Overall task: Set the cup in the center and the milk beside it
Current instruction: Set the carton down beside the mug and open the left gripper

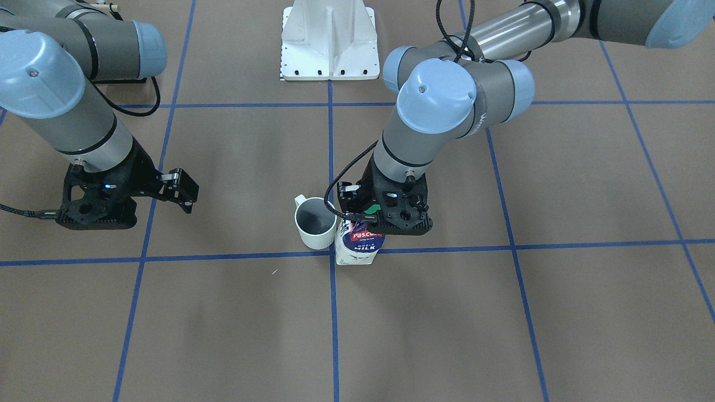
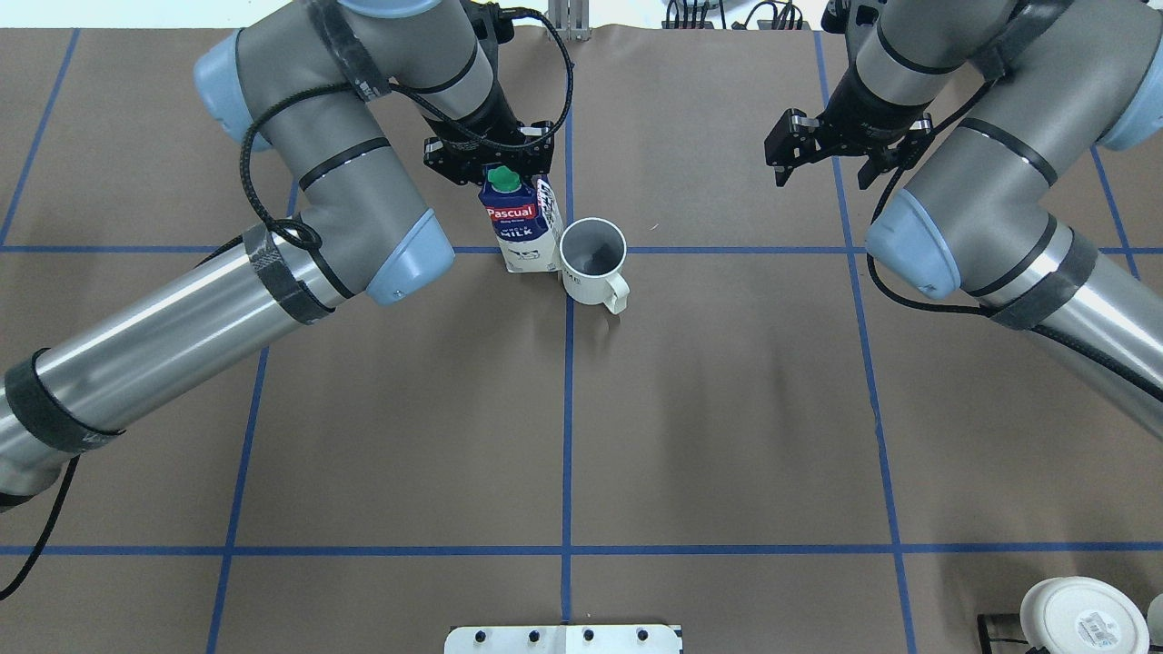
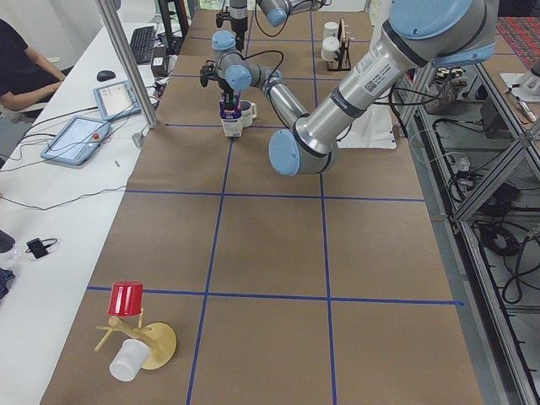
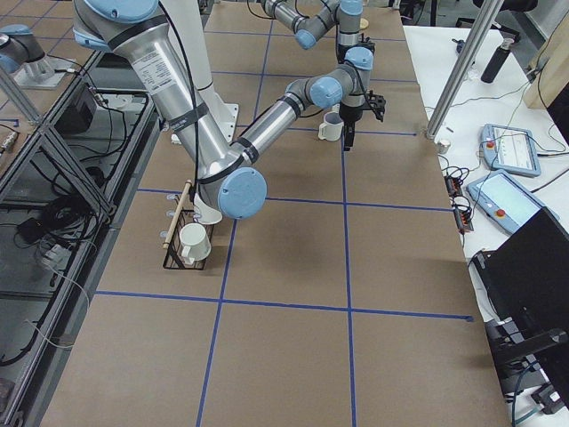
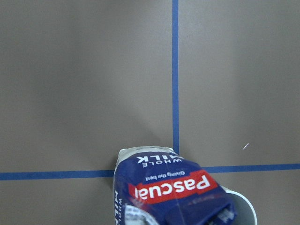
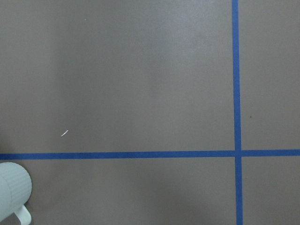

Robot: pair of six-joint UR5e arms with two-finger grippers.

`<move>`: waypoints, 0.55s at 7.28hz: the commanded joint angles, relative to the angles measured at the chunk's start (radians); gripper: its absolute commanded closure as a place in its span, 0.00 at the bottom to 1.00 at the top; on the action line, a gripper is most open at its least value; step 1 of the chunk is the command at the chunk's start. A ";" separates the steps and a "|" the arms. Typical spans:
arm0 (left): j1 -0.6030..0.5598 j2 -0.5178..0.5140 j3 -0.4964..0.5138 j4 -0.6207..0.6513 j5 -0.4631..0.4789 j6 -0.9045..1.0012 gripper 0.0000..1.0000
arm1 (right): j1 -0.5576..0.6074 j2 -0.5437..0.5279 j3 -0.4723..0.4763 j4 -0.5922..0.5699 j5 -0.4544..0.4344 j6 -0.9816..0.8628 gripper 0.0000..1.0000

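Observation:
The small white cup (image 2: 592, 259) with a dark grey inside stands on the center tape crossing (image 2: 568, 250), its handle toward the robot. The milk carton (image 2: 522, 227) stands upright on the table right beside it, on the robot's left, nearly touching. My left gripper (image 2: 495, 162) is at the carton's top by the green cap, its jaws on either side, opening. In the front view the cup (image 1: 315, 223) and the carton (image 1: 360, 243) stand under that gripper (image 1: 385, 215). My right gripper (image 2: 822, 159) is open and empty, off to the right, but on the left in the front view (image 1: 184, 192). The left wrist view shows the carton (image 5: 168, 192).
The white robot base plate (image 2: 563, 639) is at the near table edge. A white round object (image 2: 1081, 618) lies at the near right corner. A wooden rack with a red cup (image 3: 126, 299) and a second mug rack (image 4: 187, 240) stand at the table's ends.

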 commanded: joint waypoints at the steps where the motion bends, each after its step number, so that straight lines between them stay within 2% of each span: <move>1: 0.004 0.015 -0.049 0.006 0.008 -0.005 0.03 | -0.005 -0.012 0.007 0.001 -0.009 0.001 0.00; 3: -0.013 0.023 -0.116 0.032 0.006 -0.005 0.02 | -0.013 -0.025 0.027 0.005 -0.005 -0.001 0.00; 4: -0.072 0.050 -0.199 0.137 -0.004 0.030 0.02 | -0.049 -0.049 0.030 0.011 -0.035 -0.002 0.00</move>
